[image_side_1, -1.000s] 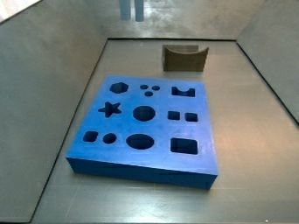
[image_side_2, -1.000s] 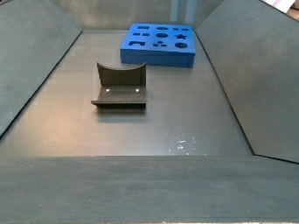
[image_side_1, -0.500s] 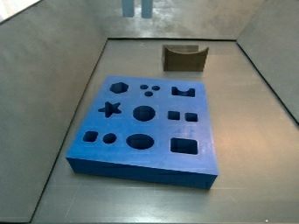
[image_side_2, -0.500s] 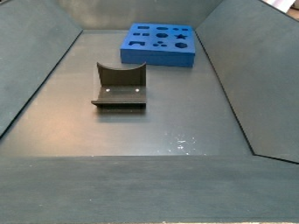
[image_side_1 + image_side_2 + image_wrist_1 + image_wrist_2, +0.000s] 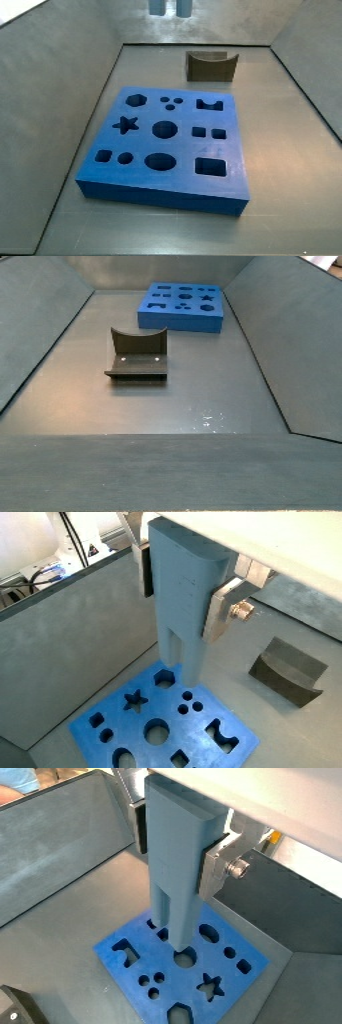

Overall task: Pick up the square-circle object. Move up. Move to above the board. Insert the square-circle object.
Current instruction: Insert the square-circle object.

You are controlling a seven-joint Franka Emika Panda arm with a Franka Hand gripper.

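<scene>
The square-circle object (image 5: 181, 632) is a tall grey-blue block ending in two thin prongs. It hangs upright with the gripper (image 5: 183, 594) shut on its upper part, silver fingers (image 5: 222, 604) pressing both sides, as both wrist views show. The same block (image 5: 174, 908) in the gripper (image 5: 178, 850) points its prongs down at the board (image 5: 140, 963), well above it. The bright-blue board (image 5: 134, 165) lies flat on the floor, with star, circle and square holes. In a side view only the prong tips (image 5: 162, 7) show at the upper edge, beyond the board's far end.
The dark fixture (image 5: 211, 66) stands on the floor past the board's far end, and shows too as the fixture (image 5: 136, 354) and the fixture (image 5: 289, 678). Sloping grey walls (image 5: 60, 60) enclose the floor on all sides.
In the side view the prong tips at the upper edge have shifted to the right over the last second. Board and fixture have not moved.
</scene>
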